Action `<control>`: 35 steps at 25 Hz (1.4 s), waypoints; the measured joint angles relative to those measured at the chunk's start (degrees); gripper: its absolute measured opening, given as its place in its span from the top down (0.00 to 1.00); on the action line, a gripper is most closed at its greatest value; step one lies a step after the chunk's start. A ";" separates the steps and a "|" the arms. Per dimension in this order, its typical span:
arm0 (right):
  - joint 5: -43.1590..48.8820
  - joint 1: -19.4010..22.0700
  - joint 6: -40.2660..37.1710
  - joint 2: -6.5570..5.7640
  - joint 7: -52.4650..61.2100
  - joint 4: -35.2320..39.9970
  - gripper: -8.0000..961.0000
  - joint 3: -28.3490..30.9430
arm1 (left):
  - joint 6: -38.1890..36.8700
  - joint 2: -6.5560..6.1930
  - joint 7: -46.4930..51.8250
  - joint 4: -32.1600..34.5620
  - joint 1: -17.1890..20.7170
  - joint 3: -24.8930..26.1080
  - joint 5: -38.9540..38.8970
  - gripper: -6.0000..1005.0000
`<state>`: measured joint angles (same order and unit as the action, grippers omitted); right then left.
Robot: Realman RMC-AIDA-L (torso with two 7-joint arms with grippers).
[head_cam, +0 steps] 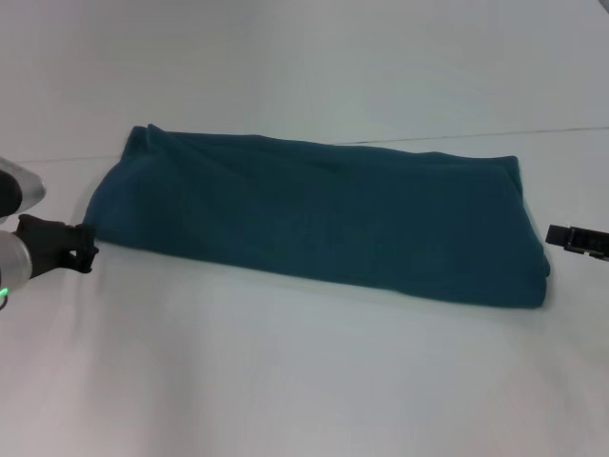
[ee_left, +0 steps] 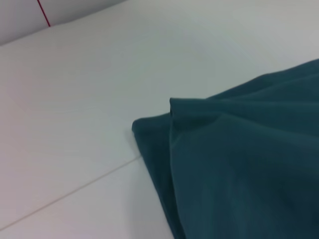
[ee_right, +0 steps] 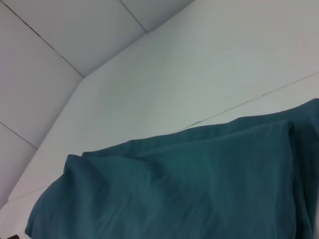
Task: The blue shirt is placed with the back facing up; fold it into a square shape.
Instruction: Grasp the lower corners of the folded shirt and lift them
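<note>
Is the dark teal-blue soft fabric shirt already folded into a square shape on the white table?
No: in the head view the dark teal-blue shirt lies as a long band, far wider than deep.

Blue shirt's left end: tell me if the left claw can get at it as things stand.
Probably yes. The left claw sits on the table right beside the left end of the blue shirt, with nothing lying between them.

The white table (head_cam: 285,381) is bare in front of the blue shirt (head_cam: 324,219) and behind it. Only the shirt, a long folded strip across the middle, is in the way.
</note>
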<state>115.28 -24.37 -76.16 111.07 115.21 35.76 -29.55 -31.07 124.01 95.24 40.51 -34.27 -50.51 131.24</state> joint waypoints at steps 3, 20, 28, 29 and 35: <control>0.03 -0.07 0.01 0.00 0.01 0.00 0.44 0.00 | 0.34 0.05 0.28 0.02 0.08 -0.02 0.48 0.99; 0.03 0.11 0.05 0.69 0.01 -0.09 0.44 0.12 | 6.73 0.14 0.65 -3.20 -2.10 0.01 0.21 0.78; 0.03 0.11 0.05 0.71 0.01 -0.09 0.44 0.21 | 7.65 0.00 0.41 -3.79 -2.79 0.07 0.69 0.49; 0.02 0.11 0.05 0.71 0.01 -0.09 0.44 0.20 | 7.65 -0.01 0.31 -3.81 -2.82 0.06 0.74 0.48; -0.10 0.05 0.05 0.73 0.01 -0.09 0.44 0.20 | 8.07 -0.14 0.07 -4.89 -3.32 -1.09 0.85 0.40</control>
<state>115.18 -24.32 -76.11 111.80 115.22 35.68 -29.35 -23.00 123.87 95.31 35.63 -37.59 -51.60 132.09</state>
